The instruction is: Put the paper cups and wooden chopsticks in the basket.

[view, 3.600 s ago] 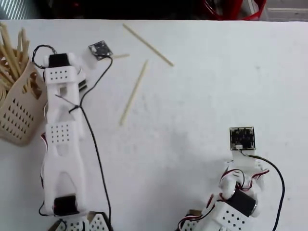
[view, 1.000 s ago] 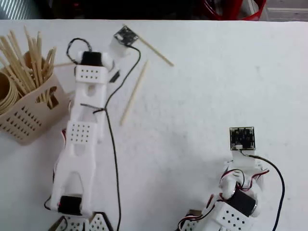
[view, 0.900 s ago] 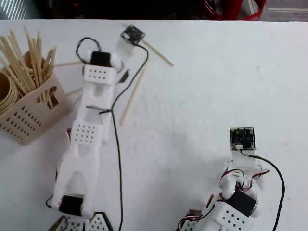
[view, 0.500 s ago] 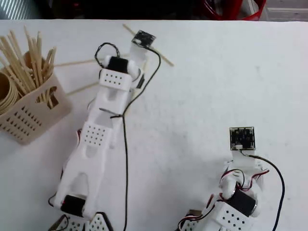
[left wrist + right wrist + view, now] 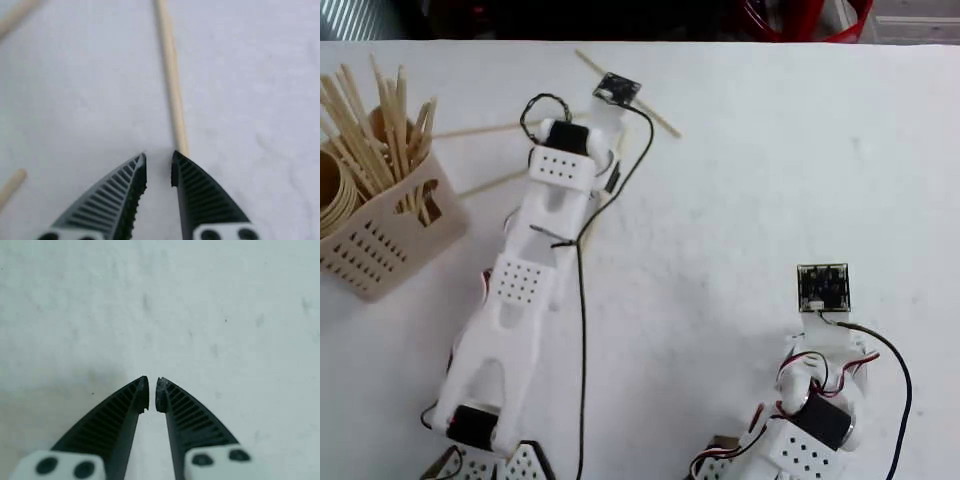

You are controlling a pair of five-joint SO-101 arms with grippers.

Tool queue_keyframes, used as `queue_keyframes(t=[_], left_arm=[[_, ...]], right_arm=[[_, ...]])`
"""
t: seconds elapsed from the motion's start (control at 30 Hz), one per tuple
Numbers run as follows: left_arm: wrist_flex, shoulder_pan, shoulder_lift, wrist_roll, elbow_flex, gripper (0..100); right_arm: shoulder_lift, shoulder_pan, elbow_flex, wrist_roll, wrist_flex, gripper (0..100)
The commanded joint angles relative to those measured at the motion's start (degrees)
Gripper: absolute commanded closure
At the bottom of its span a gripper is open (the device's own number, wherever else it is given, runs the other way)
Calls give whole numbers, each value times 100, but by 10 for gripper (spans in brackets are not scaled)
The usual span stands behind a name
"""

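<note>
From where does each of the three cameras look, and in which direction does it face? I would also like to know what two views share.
High view: fixed above the table, looking down on the basket, loose chopsticks, the left arm and the right arm.
Left wrist view: on the left arm's wrist, looking down past the left tool at three chopsticks.
Right wrist view: on the right arm's wrist, looking down past the right tool at the tabletop.
Shared: high and left wrist views both show chopsticks on the table.
</note>
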Motion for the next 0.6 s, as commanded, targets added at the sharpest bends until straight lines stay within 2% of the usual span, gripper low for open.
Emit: queue_keyframes(t=[0.0, 0.33, 0.57], left_arm=[[237, 286, -629, 35, -176, 891], [281, 338, -725, 9, -149, 891], [273, 295, -48, 0, -141, 892]], right_arm=[[-4, 57, 53, -9, 31, 954], [-4, 57, 53, -9, 31, 954], [-4, 57, 53, -9, 31, 954]])
